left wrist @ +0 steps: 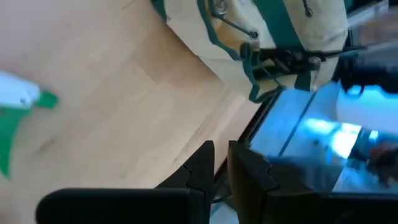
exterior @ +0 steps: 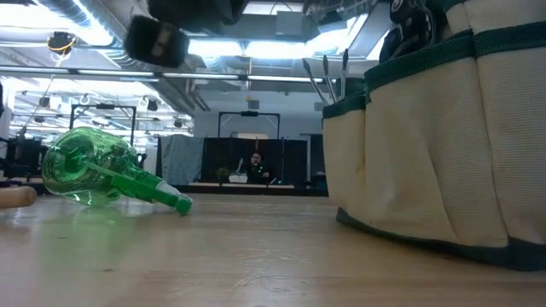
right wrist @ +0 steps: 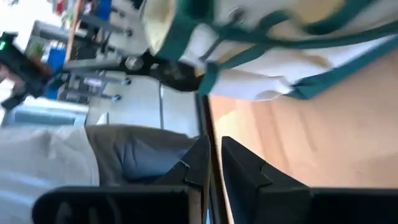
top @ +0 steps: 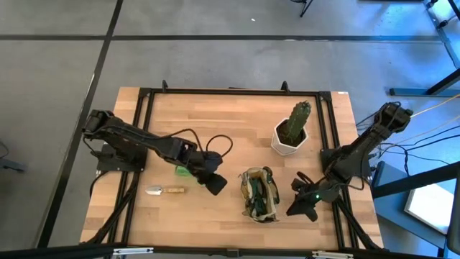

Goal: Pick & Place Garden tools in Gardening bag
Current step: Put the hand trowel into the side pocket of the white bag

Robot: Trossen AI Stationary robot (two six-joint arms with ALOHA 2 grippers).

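Observation:
The gardening bag (top: pixel 259 194) stands at the near middle of the table with garden tools in it; thin metal tool ends (exterior: pixel 328 77) stick up above its rim. A green spray bottle (exterior: pixel 102 170) with a white nozzle (left wrist: pixel 15 93) lies on its side left of the bag. A trowel (top: pixel 165 191) with a wooden handle lies flat nearer the front edge. My left gripper (top: pixel 219 187) hangs shut above the table between bottle and bag, holding nothing. My right gripper (top: pixel 295 208) is shut and holds nothing, just right of the bag.
A cactus in a white pot (top: pixel 291 133) stands behind the bag, toward the far right. Bare tabletop (top: pixel 208 122) stretches across the far left and middle. A black frame (top: pixel 144 144) rims the table. A person shows far off in the room beyond the table.

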